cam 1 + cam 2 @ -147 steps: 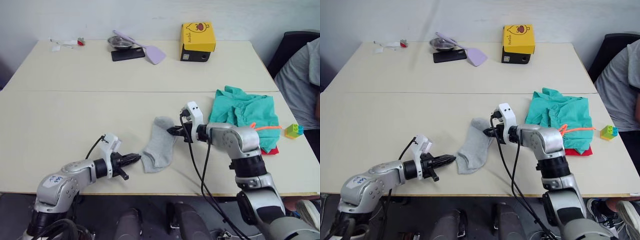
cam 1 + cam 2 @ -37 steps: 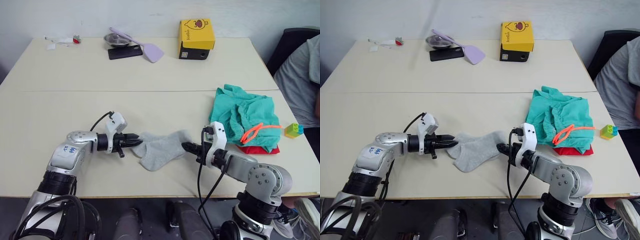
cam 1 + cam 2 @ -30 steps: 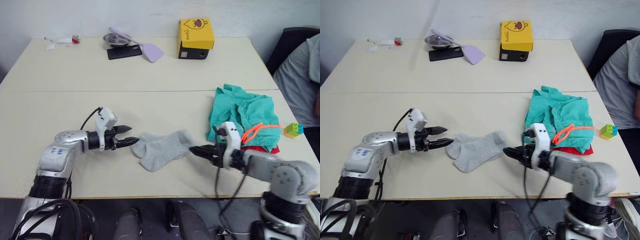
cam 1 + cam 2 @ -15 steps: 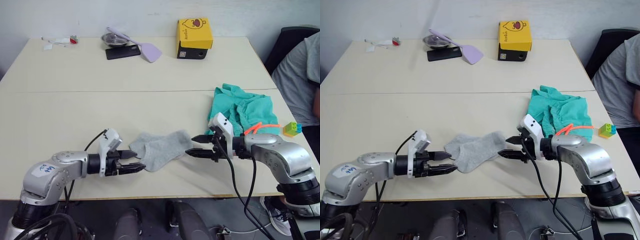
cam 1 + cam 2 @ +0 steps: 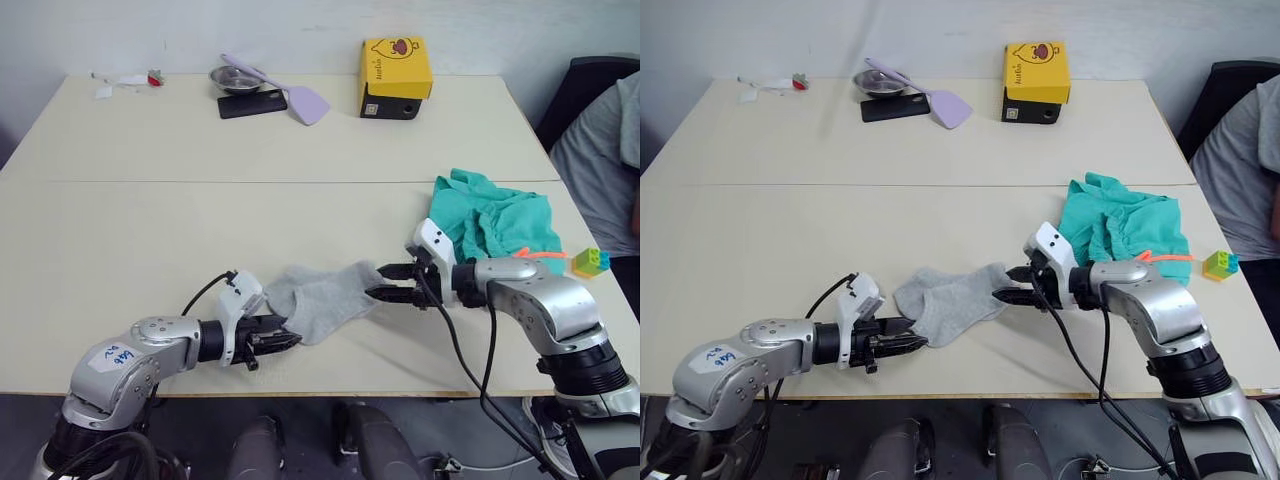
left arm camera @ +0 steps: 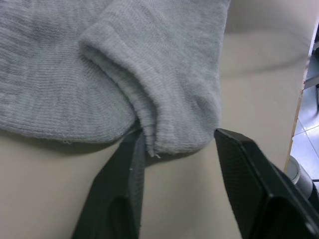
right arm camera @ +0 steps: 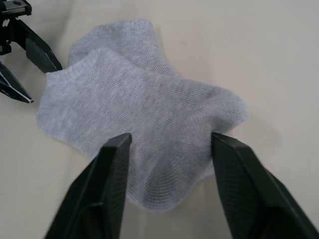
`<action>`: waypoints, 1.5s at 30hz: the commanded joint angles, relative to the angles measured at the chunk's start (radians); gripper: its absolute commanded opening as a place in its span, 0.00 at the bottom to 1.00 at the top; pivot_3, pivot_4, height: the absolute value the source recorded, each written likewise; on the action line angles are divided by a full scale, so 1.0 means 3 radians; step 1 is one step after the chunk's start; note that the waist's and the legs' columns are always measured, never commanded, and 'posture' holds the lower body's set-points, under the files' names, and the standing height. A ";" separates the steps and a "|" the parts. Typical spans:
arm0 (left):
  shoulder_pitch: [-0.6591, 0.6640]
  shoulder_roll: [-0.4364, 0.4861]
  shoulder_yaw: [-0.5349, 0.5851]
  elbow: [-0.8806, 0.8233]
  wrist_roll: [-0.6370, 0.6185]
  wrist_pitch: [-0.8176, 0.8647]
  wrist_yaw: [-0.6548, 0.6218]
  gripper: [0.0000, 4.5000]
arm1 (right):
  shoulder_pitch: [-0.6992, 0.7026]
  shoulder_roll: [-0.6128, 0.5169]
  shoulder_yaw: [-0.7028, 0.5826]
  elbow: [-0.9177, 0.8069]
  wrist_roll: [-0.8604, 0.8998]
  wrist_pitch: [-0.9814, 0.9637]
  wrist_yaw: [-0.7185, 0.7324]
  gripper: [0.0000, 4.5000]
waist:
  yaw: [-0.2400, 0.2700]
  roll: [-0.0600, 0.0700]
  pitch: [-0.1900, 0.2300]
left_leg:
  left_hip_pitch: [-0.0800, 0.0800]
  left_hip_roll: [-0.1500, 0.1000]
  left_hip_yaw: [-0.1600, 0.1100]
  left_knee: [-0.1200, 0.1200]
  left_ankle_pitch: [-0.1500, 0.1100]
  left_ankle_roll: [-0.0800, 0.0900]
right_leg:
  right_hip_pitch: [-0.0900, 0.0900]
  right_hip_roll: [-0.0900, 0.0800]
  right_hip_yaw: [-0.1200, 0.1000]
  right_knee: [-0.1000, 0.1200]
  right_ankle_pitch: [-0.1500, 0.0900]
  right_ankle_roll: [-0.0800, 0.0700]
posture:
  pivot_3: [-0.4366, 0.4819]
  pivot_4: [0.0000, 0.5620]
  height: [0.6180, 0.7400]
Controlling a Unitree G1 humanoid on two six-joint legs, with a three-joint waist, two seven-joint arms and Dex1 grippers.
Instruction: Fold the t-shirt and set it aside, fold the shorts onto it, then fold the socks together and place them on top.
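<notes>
The grey socks lie flat as one overlapped pair near the front edge of the cream table, at about 6 o'clock on its surface, with a gripper at each end, which I judge to be the setup for folding them together. The left gripper comes in from 8 o'clock, low over the tabletop; its wrist view shows the two black fingers spread apart, one pressed against the hem of the sock's near corner and the other just beside it, so the cloth edge sits between the jaws but is not yet pinched. The right gripper reaches from 3 o'clock, and its wrist view shows its fingers parted wide, straddling the rounded end of the pair with nothing clamped. Both ends being bracketed this way suggests a simultaneous grasp so one end can be carried over the other. At about 2 o'clock from the socks, the teal-green shorts lie bunched near the table's right edge, their orange drawstring trailing out; they look set there as the stack the socks should finally top. The t-shirt cannot be made out under them. A small toy block sits just beyond the drawstring, and a seated person is at the right margin. Far back at 12 o'clock stand a yellow box, a metal bowl, a lilac spatula and a black phone, well apart from the work.
</notes>
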 commanded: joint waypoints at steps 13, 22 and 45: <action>0.0018 0.0066 0.0182 0.0195 -0.0140 -0.0605 -0.0515 0.00 | 0.0002 0.0016 -0.0280 -0.0299 0.0169 -0.0024 -0.0002 0.01 | 0.0003 0.0000 0.0000 | 0.0000 0.0000 0.0000 0.0003 -0.0001 0.0002 | 0.0000 0.0000 -0.0001 0.0003 0.0000 -0.0002 | 0.48 0.27 1.00; -0.0194 0.0241 0.0423 0.0496 -0.0219 -0.0712 -0.0787 0.00 | 0.0078 0.0121 -0.0536 -0.0481 0.0533 0.0359 -0.0260 0.01 | 0.0005 0.0000 0.0000 | 0.0001 0.0001 0.0000 0.0004 -0.0001 0.0003 | 0.0000 -0.0001 -0.0002 0.0006 0.0000 -0.0004 | 0.48 0.27 1.00; -0.0691 0.0430 0.0180 0.1306 0.0002 -0.0629 -0.1086 0.00 | 0.0636 0.0533 -0.0450 -0.0909 0.0516 0.0391 -0.1055 0.01 | -0.0003 -0.0001 -0.0001 | 0.0004 0.0001 0.0002 0.0005 0.0002 -0.0001 | -0.0004 -0.0001 -0.0002 0.0023 -0.0002 -0.0007 | 0.48 0.27 1.00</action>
